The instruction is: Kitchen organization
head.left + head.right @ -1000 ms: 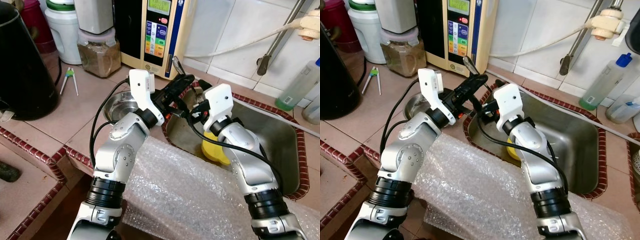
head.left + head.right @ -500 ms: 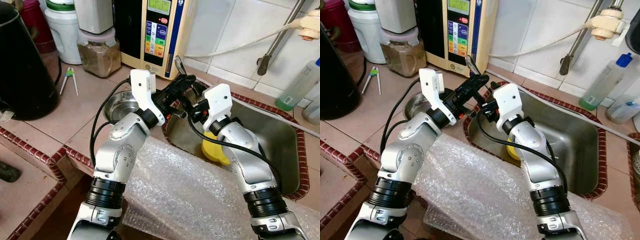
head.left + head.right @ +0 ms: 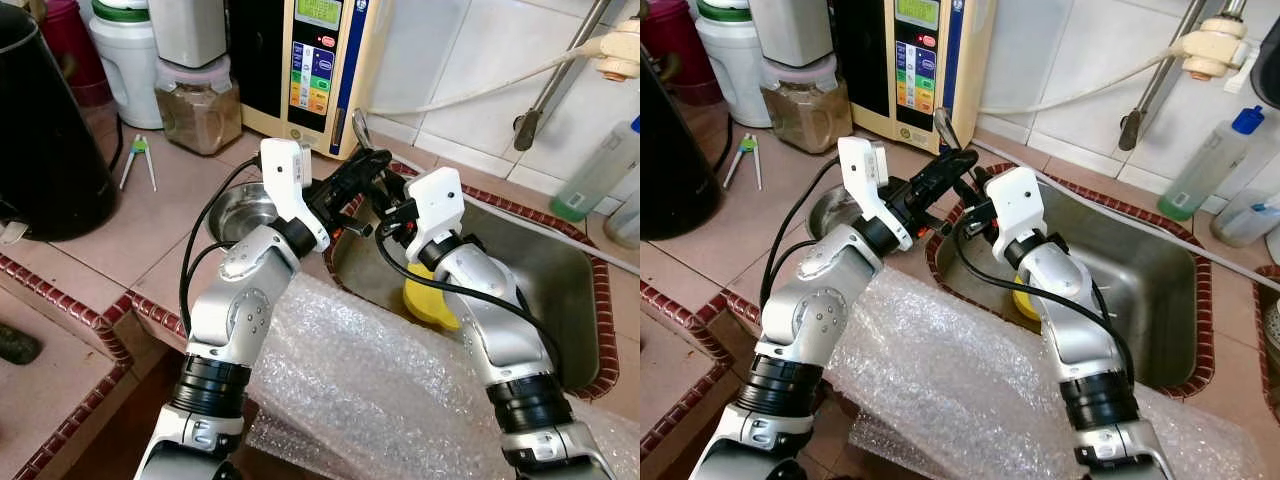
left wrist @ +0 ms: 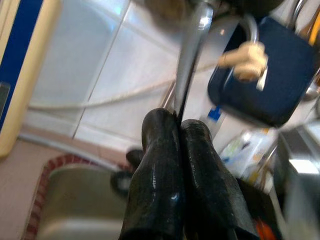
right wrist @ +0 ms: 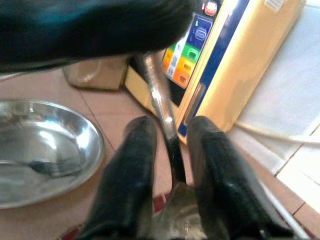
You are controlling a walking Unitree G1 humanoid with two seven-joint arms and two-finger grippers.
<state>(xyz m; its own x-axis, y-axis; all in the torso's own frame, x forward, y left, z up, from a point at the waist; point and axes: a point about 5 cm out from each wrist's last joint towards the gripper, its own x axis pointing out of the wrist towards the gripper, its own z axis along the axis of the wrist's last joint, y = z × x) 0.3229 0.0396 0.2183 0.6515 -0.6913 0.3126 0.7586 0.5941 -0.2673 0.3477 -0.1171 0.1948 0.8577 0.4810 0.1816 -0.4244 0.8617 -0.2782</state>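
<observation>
My left gripper (image 3: 368, 162) is shut on a metal spoon (image 3: 359, 127), which sticks up over the left rim of the sink (image 3: 560, 290). The left wrist view has the spoon (image 4: 192, 60) pinched between the two black fingers (image 4: 160, 165). My right gripper (image 3: 383, 197) reaches in from the sink side. In the right wrist view its fingers (image 5: 140, 165) stand open on either side of the spoon's handle (image 5: 157, 95), a gap still showing. A steel bowl (image 3: 240, 210) with a fork (image 5: 50, 165) in it sits on the counter below.
A yellow object (image 3: 425, 300) lies in the sink. Bubble wrap (image 3: 380, 390) covers the counter's front edge. Behind stand a water machine (image 3: 320, 60), a spice jar (image 3: 200, 110) and a black kettle (image 3: 40, 130). A clear bottle (image 3: 600, 170) is at the far right.
The left gripper has held the spoon still. The right gripper has moved closer, around the spoon's handle.
</observation>
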